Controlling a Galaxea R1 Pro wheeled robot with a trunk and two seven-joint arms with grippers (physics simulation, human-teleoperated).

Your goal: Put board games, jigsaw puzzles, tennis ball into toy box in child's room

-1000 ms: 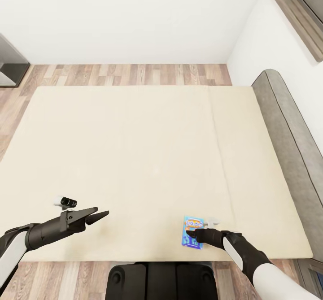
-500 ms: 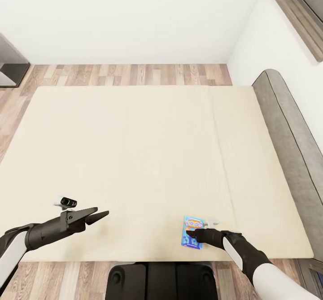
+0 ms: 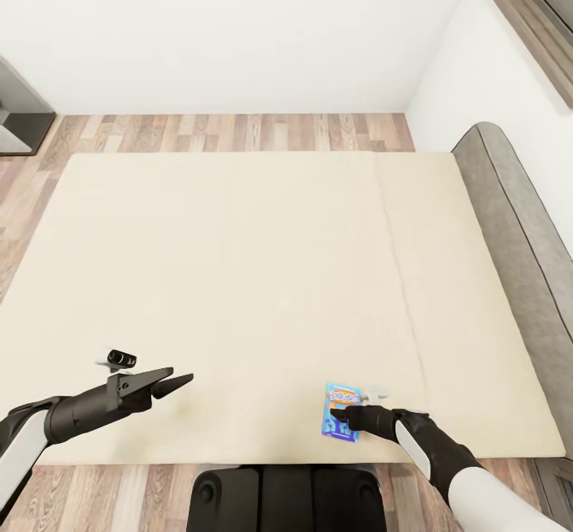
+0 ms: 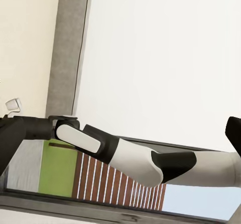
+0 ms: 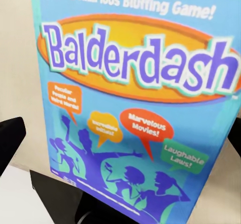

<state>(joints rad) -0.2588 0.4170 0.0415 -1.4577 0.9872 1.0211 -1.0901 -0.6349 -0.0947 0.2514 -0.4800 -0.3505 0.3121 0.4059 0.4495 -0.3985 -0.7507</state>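
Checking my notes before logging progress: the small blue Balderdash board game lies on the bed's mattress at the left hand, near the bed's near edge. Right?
Not quite: the blue board game is held in the right hand, not lying on the mattress, as the head view shows. The left hand hovers over bare mattress. The part about the near edge stands.

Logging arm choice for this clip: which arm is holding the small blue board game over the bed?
Right. The right gripper is holding the small blue board game box near the beige mattress edge. The left gripper hangs far to the side, jaws open.
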